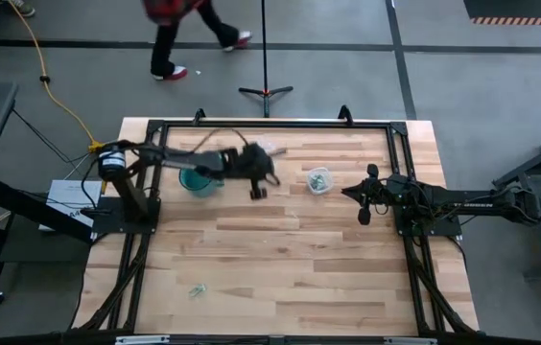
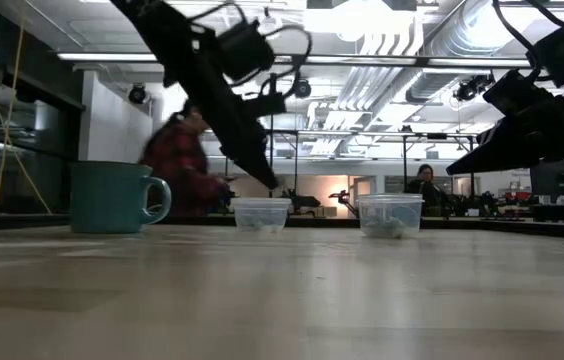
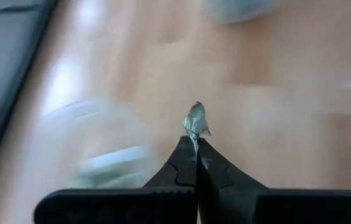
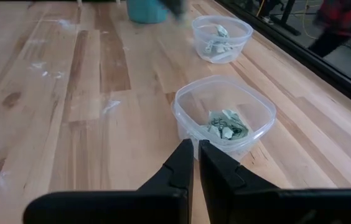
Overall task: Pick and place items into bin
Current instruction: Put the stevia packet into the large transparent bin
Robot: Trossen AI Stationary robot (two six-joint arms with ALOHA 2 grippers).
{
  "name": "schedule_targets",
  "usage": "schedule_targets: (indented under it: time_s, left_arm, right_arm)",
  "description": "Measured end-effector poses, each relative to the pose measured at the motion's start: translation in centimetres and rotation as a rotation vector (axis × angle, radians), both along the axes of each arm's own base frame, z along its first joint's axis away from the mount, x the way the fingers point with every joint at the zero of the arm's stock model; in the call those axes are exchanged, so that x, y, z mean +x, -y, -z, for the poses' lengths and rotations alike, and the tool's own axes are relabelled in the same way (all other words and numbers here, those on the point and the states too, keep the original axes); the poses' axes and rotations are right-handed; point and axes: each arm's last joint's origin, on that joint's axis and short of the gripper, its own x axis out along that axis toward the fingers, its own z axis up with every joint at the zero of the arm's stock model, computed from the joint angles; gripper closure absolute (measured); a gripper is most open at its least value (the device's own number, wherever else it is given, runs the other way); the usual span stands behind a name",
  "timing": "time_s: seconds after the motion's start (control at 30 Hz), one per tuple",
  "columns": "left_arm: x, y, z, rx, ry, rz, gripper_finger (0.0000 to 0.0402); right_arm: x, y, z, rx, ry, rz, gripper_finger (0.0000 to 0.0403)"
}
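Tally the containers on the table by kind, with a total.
Clear plastic tubs: 2 — nearer tub, farther tub
Teal mug: 1
Total: 3 containers

Grey concrete floor (image 1: pixel 462 86) surrounds the wooden table (image 1: pixel 280 259); bright ceiling lights (image 2: pixel 362 20) overhead.

Tiny pale green-and-whitish crumpled pieces, in several spots. One piece (image 3: pixel 195 121) pinched at the tips of the left end effector (image 3: pixel 196 144), above the bench (image 4: pixel 51 124). A small heap (image 4: pixel 226 124) in the near clear bin (image 4: pixel 188 102) — more (image 4: pixel 216 42) in the far bin (image 4: pixel 241 28). One stray (image 1: pixel 196 288) loose near the bench's front-left corner.
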Motion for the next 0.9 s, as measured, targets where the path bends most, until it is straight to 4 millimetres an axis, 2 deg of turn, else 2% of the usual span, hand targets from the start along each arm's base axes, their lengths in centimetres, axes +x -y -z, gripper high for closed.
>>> schedule_targets:
  time_s: [0.1, 0.27, 0.43, 0.57, 0.67, 0.73, 0.9]
  left_arm:
    - [-0.7, -2.7, 0.0, 0.012, -0.002, -0.078, 0.0377]
    - [-1.4, -5.4, -0.2, -0.007, 0.039, -0.129, 0.0363]
    - [-1.7, -6.2, -0.2, -0.024, 0.05, -0.137, 0.0321]
    - [-1.7, -6.1, -0.2, -0.017, 0.046, -0.11, 0.0266]
    - [-1.4, -5.6, -0.2, -0.048, 0.057, -0.08, 0.0219]
    - [-1.5, -4.4, -0.7, -0.111, 0.065, -0.042, 0.0196]
    - [-2.0, 0.8, -3.9, -0.221, 0.099, 0.044, 0.0188]
  right_arm:
    - [0.0, 0.0, 0.0, 0.0, 0.0, 0.0, 0.0386]
    - [0.0, 0.0, 0.0, 0.0, 0.0, 0.0, 0.0386]
    - [0.0, 0.0, 0.0, 0.0, 0.0, 0.0, 0.0386]
    - [0.0, 0.0, 0.0, 0.0, 0.0, 0.0, 0.0386]
    - [0.0, 0.0, 0.0, 0.0, 0.0, 0.0, 0.0386]
    - [0.0, 0.0, 0.0, 0.0, 0.0, 0.0, 0.0386]
    - [0.0, 0.0, 0.0, 0.0, -0.001, 0.0, 0.0386]
